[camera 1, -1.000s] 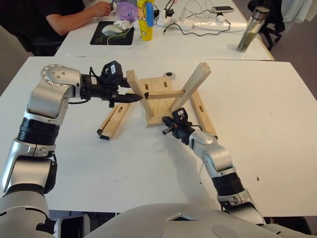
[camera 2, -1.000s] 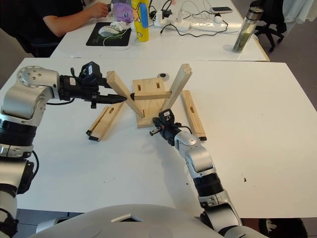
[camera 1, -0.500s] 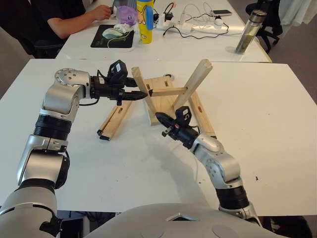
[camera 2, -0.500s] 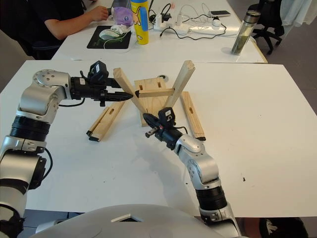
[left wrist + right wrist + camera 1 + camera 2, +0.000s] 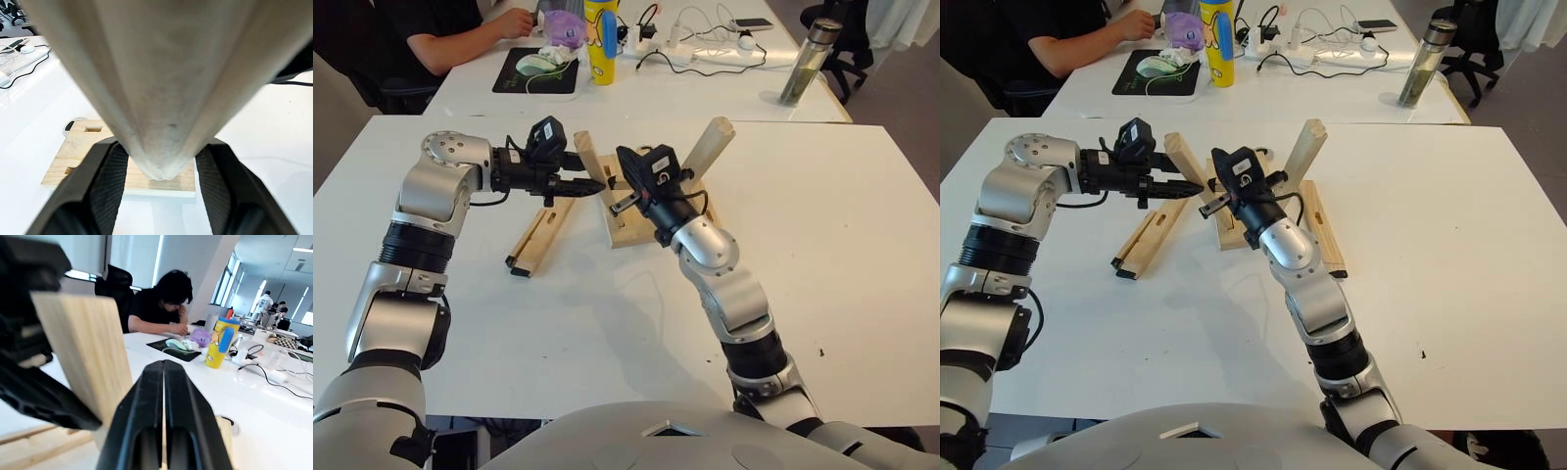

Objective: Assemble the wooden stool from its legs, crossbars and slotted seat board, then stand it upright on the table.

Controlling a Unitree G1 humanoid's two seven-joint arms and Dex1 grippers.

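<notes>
Left pincer (image 5: 591, 186) around stool leg (image 5: 581, 154)

1. Table (image 5: 862, 245): plain white.
2. Leg (image 5: 584, 154), second leg (image 5: 710, 142) and seat board (image 5: 625, 231): pale blond wood with fine straight grain.
3. Flat piece (image 5: 536, 237) at centre left: the same pale wood, with a black cap at its lower end.
4. Left gripper (image 5: 592, 186) and right gripper (image 5: 164, 369): black; the left pads (image 5: 110, 181) have a fine woven texture.
5. Cup (image 5: 601, 34) at top centre: yellow with blue; mouse mat (image 5: 509, 76): black.

The right gripper (image 5: 623, 157) has risen from the table (image 5: 607, 323) to the leg (image 5: 583, 152).
</notes>
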